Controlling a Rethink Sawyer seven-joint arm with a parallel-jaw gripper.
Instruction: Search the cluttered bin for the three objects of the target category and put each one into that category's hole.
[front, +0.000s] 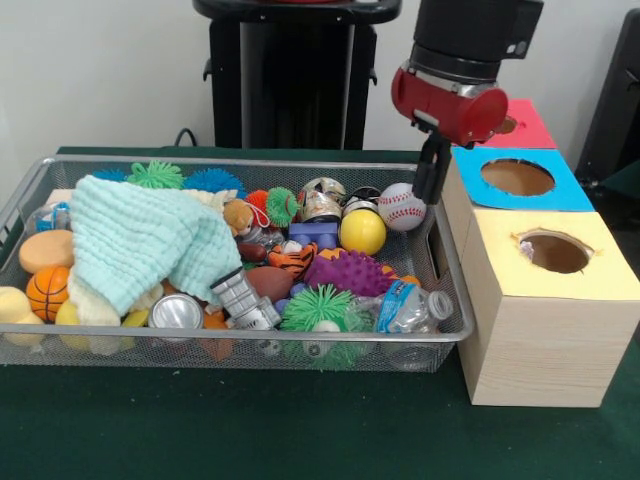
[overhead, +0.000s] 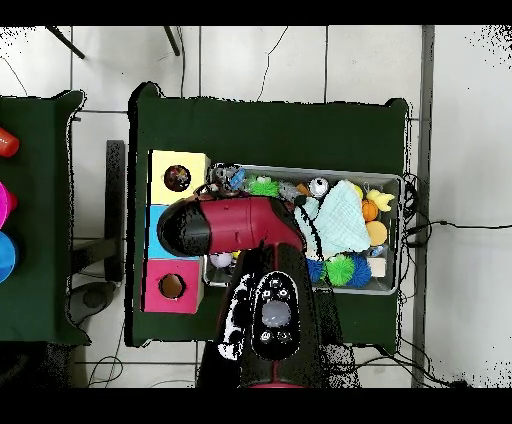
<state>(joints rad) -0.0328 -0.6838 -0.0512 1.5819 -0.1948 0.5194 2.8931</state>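
A wire mesh bin (front: 448, 262) holds a jumble of toys under a light green cloth (front: 140, 240). Among them are a baseball (front: 402, 207), a yellow ball (front: 362, 232), a small basketball (front: 47, 292), a purple spiky ball (front: 348, 272), a green spiky ball (front: 315, 308), a silver can (front: 177, 312) and a plastic bottle (front: 410, 308). My gripper (front: 431, 185) hangs at the bin's right end, beside the baseball, in front of the wooden box. That box has a yellow hole (front: 555, 252), a blue hole (front: 517, 177) and a red hole (front: 507, 125). Nothing shows in the gripper.
In the overhead view my arm (overhead: 230, 225) covers the blue hole and the bin's left end; the yellow hole (overhead: 177, 178), the red hole (overhead: 171, 286) and the cloth (overhead: 340, 222) show. Coloured objects (overhead: 5, 142) lie on another green table at the left edge.
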